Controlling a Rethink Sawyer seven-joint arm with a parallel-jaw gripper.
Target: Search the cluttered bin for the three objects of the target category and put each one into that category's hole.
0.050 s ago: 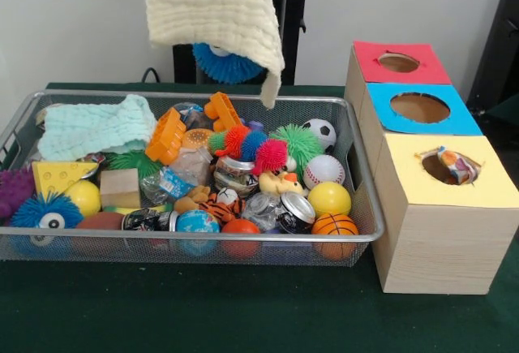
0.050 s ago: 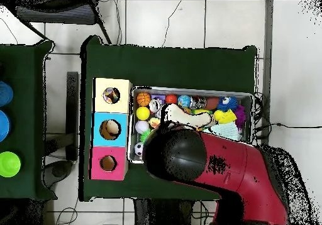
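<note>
A cream cloth (image 1: 215, 8) hangs from me high above the wire bin (image 1: 369, 207), draped so that one corner points down toward the bin's far rim. Tucked under it is a blue spiky ball (image 1: 225, 62), showing below the cloth's lower edge. The cloth covers my gripper completely in the front view, and from overhead my own red and black arm (image 2: 220, 166) blocks the spot (only a pale patch of the cloth (image 2: 175, 114) shows past it), so I cannot tell whether my closed jaws grip the cloth, the ball or both.

Below, the bin is full. A pale green cloth (image 1: 96, 126) lies in its left far corner. An orange plastic piece (image 1: 166, 135) leans near the middle, with a fuzzy caterpillar (image 1: 251, 146) in red, blue and pink just beside it and a green spiky ball (image 1: 298, 144) behind that. Toward the right end sit a small soccer ball (image 1: 321, 132), a baseball (image 1: 323, 170), a yellow ball (image 1: 329, 199) and a little basketball (image 1: 334, 227). Crushed cans (image 1: 285, 211) lie near the front rim, next to a globe ball (image 1: 197, 223). At the left end are a yellow cheese wedge (image 1: 57, 176), a wooden block (image 1: 120, 187) and a blue fuzzy ball with one eye (image 1: 47, 211).

Right of the bin stands a wooden box (image 1: 430, 243) with three holes: red (image 1: 398, 62) farthest, blue (image 1: 419, 107) in the middle, yellow (image 1: 450, 166) nearest, the last with something crumpled showing in it.
</note>
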